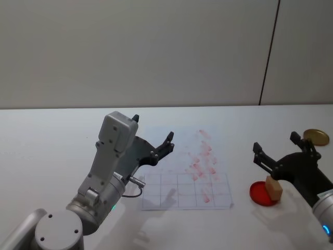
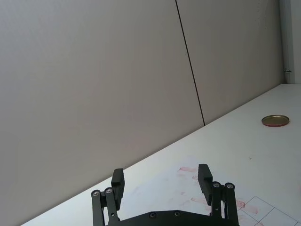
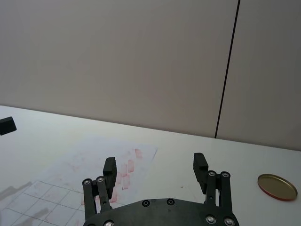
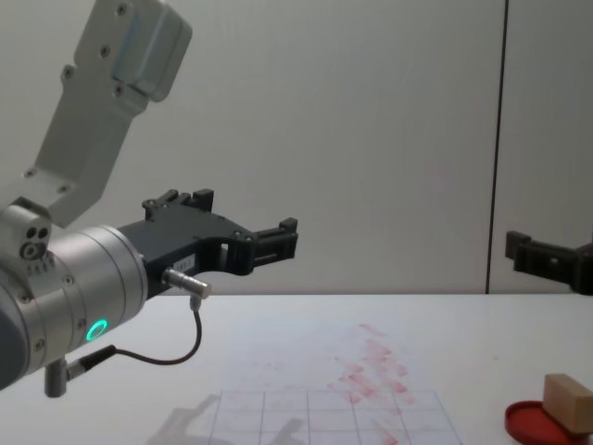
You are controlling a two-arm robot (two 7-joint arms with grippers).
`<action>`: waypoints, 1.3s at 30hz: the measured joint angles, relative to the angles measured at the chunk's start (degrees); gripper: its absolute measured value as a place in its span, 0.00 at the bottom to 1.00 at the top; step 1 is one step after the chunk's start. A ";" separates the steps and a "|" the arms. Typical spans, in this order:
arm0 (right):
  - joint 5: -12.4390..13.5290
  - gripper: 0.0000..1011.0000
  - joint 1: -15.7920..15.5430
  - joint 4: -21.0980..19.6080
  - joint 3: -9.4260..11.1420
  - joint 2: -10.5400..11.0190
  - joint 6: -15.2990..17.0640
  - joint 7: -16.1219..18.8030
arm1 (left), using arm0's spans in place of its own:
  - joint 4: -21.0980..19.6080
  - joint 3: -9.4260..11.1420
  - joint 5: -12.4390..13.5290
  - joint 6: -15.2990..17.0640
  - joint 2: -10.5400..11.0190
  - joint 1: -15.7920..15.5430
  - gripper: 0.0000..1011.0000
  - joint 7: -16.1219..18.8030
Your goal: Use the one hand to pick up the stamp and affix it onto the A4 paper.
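Note:
The stamp [image 1: 273, 188], a small tan wooden block, stands on the flat red ink pad [image 1: 258, 194] at the table's right front; the chest view shows the stamp [image 4: 567, 400] at its lower right. My right gripper [image 1: 276, 142], on the arm with the blue ring light, hovers open and empty just beyond and above the stamp. In its own wrist view the right gripper [image 3: 155, 165] has spread fingers. The A4 paper [image 1: 179, 156], gridded and smudged with red marks, lies at the table's middle. My left gripper [image 1: 153, 129] hangs open over the paper's left part.
A gold round lid [image 1: 316, 136] lies on the table at the far right, beyond the right gripper. The white table ends at a grey wall behind. The left arm's bulky wrist [image 4: 74, 278] with its green light stands high at the left.

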 joint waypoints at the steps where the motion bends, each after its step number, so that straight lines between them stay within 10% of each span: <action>1: -0.20 0.99 -0.02 -0.08 -0.07 -0.10 0.32 -0.33 | 0.00 0.00 0.00 0.00 0.00 0.00 0.98 0.00; 23: -3.56 0.99 0.54 -1.43 -1.96 -5.45 16.68 -12.29 | 0.00 0.00 0.00 0.00 0.00 0.00 0.98 0.00; 39: -2.49 0.99 2.82 2.67 -1.11 -7.33 22.40 -12.37 | 0.00 0.00 0.00 0.00 0.00 0.00 0.98 0.00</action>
